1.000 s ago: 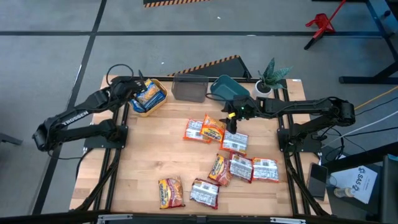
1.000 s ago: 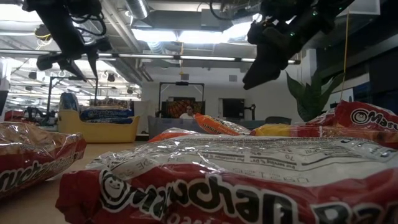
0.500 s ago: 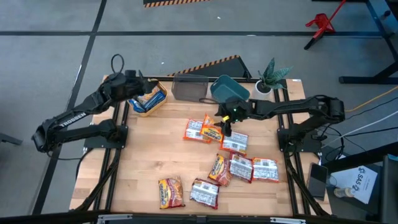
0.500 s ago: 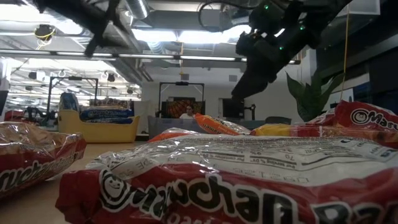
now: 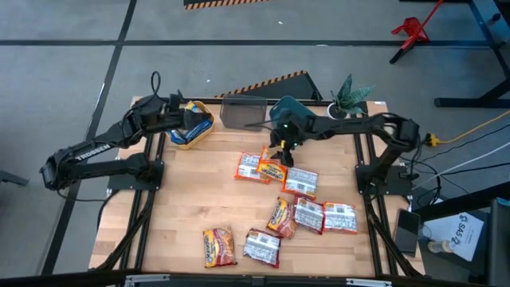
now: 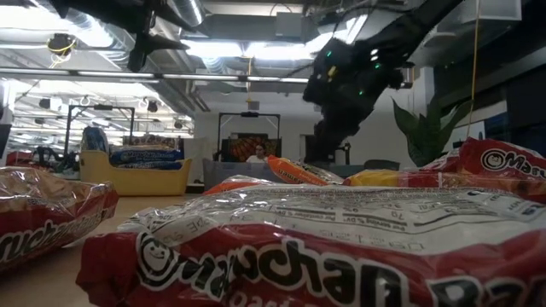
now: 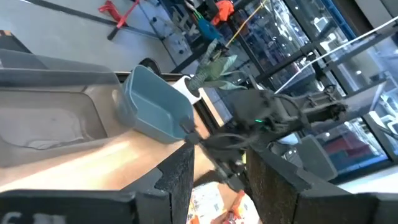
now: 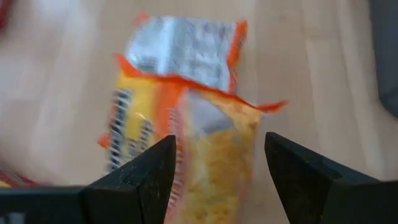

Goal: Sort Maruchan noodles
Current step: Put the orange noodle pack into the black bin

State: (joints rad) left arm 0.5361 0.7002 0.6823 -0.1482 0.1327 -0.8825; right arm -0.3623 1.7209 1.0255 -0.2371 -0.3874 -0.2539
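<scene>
Several Maruchan noodles packets lie flat on the wooden table. An orange-yellow one (image 5: 273, 168) (image 8: 205, 143) sits beside a red-silver one (image 5: 252, 167) near the middle. My right gripper (image 5: 279, 153) (image 8: 221, 140) hangs open just above the orange-yellow packet, slanting down, one finger over it and the other past its edge, not touching. Blue-white packets (image 5: 191, 124) lie in the yellow bin (image 5: 182, 140) at the far left. My left gripper (image 5: 186, 119) (image 7: 217, 152) is open above that bin, pointing almost level toward the grey and teal bins, with nothing between its fingers.
A grey bin (image 5: 241, 113) and a teal bin (image 5: 296, 112) stand along the far edge, with a potted plant (image 5: 347, 97) at the far right corner. More packets lie toward the near right (image 5: 319, 215) and the near middle (image 5: 239, 246). Bare wood shows at the near left.
My right gripper has gone toward the table's left and down, from beside the teal bin to just over the orange-yellow packet, still open. My left gripper has risen higher above the yellow bin and tipped up from pointing down to almost level.
</scene>
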